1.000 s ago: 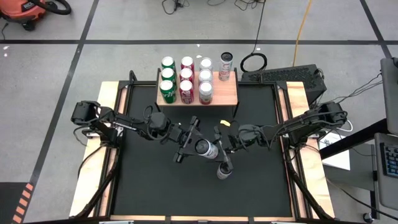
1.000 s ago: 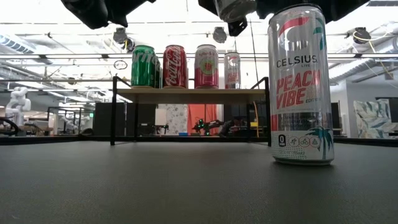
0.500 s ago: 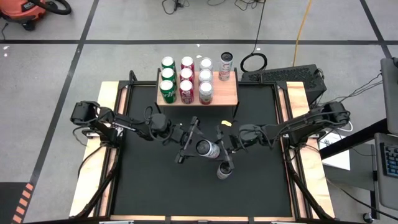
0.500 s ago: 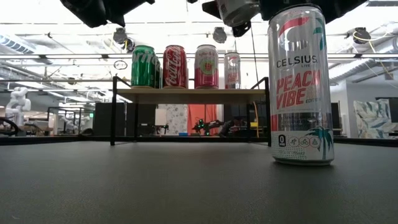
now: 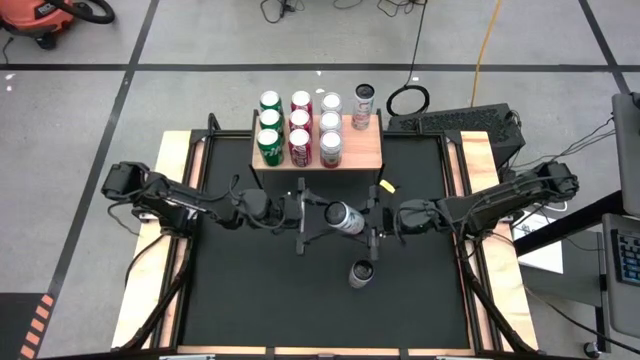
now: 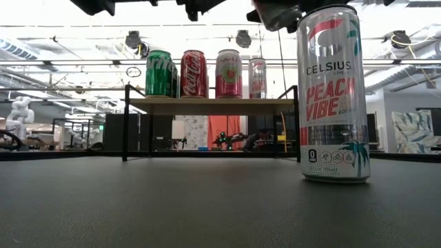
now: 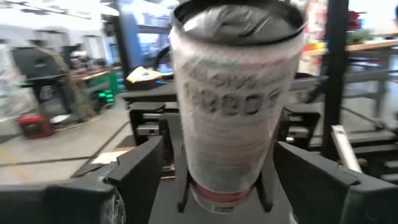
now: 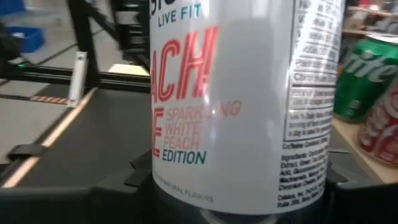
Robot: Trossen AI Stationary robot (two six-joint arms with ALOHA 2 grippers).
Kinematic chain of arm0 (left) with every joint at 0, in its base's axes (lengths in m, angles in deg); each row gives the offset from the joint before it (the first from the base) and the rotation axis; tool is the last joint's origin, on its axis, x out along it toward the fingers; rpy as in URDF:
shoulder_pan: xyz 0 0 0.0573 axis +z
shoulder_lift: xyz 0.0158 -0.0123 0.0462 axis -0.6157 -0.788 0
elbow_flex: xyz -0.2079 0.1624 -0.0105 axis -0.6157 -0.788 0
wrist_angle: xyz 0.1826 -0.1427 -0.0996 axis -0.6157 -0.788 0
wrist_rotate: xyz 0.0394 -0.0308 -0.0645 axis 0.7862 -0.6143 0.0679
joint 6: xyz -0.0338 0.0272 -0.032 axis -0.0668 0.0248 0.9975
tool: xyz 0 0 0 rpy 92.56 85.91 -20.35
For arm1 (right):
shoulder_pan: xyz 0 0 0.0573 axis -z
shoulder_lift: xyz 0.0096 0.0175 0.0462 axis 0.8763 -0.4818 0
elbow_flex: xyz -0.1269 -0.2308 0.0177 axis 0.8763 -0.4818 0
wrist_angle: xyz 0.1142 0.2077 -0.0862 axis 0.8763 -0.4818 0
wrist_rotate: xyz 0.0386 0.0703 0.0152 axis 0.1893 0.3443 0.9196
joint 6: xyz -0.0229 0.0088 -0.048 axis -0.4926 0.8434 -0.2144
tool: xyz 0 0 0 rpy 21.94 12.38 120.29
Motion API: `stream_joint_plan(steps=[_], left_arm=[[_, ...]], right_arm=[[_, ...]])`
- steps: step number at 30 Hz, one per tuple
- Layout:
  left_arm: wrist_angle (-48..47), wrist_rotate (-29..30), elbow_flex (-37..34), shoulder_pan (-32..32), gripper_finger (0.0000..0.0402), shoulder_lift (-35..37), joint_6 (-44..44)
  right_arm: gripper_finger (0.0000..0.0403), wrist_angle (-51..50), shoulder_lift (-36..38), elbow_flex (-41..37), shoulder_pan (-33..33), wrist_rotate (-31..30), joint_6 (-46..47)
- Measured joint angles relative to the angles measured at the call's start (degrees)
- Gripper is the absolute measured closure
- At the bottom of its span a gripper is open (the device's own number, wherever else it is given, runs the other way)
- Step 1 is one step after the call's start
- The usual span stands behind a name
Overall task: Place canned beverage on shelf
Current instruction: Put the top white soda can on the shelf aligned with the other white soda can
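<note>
A white canned beverage (image 5: 343, 217) hangs above the middle of the black mat, between my two grippers. My right gripper (image 5: 358, 219) comes from the table's right and is shut on it. My left gripper (image 5: 320, 216) comes from the left and is open. Its fingers (image 7: 138, 177) stand on either side of the can (image 7: 236, 106) with a gap on each side. The shelf (image 5: 366, 152) stands at the mat's far edge and bears several cans. A second white can (image 5: 361, 272) stands upright on its base on the mat, nearer the front. My right gripper pinches the can's lower body (image 8: 205, 186) between its two fingers. The fingers lie level and come from the table's right side, across the can. The can is lifted clear of the mat, about upright, with its top (image 7: 239, 15) up.
On the shelf, green (image 5: 268, 140), red (image 5: 299, 140) and pale cans (image 5: 330, 142) stand in rows, with a slim can (image 5: 362, 106) at the far right corner. Bare wood shows on the shelf's right front part. The standing can (image 6: 333, 96) is just in front of my right gripper.
Both grippers have gone toward the far edge and tipped up from slanting down to level, turning square to each other. The can has gone with them toward the shelf and risen higher above the mat, coming more upright.
</note>
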Motion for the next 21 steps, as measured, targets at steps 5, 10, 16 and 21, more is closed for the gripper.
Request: stream_joint_plan(steps=[5,10,16,21], left_arm=[[-0.8,8.0,0.0,-1.7,0.0099,0.0,2.5],[1.4,8.9,0.0,-3.5,0.0099,0.0,4.1],[5.6,9.1,0.0,-4.1,0.0099,0.0,4.6],[5.5,8.3,0.0,-3.3,0.0091,0.0,7.5]], right_arm=[[0.0175,-0.7,0.1,0.0,-1.5,-6.4,0.8],[0.0174,-1.3,-0.1,0.0,-2.7,-12.4,1.1],[0.0173,0.4,-1.1,0.0,-3.1,-13.8,1.6],[0.0173,3.3,-3.4,0.0,-3.1,-13.4,1.3]])
